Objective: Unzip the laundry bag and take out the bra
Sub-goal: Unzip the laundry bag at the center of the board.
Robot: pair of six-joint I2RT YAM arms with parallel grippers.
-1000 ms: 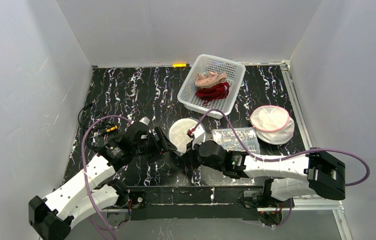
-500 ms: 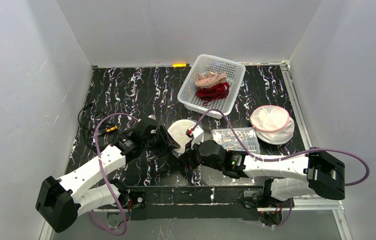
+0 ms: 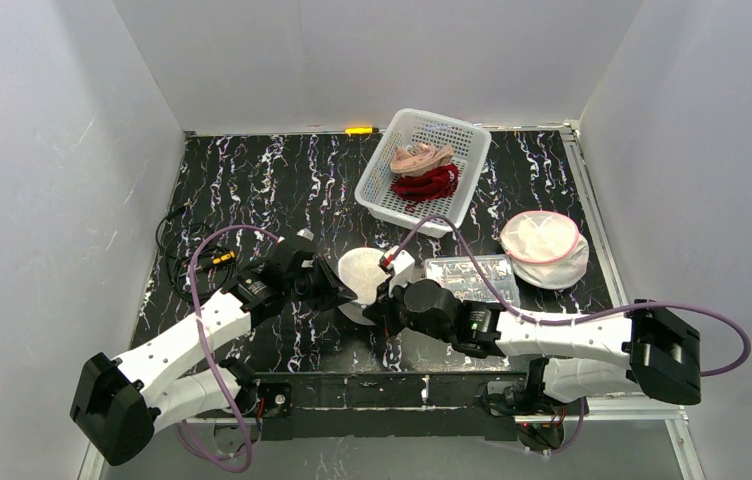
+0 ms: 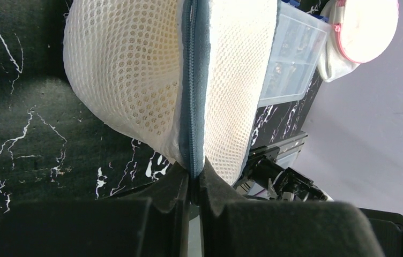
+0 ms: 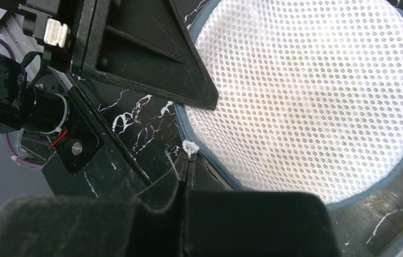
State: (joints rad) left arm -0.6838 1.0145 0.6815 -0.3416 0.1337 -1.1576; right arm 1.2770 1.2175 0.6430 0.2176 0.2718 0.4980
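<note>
Left end effector (image 4: 194, 188): narrowed to a pinch on the zipper band (image 4: 191, 80) at the lower edge of the laundry bag (image 4: 129, 80), lower middle of its wrist view.
Right end effector (image 5: 185, 179): fingers together, apparently gripping the white zipper pull (image 5: 189, 148) at the bag's rim, centre-left of its wrist view.
Laundry bag: round white mesh, tipped up between the two end effectors, lower centre of the top view, on the desk (image 3: 282, 190).
Zipper: teeth meet along all the visible length; I see no opening.
Bra: not visible; the mesh hides the contents.
Done: both grips set, by the look of it.
Left: pull the zipper open, reach in, take out the bra.
</note>
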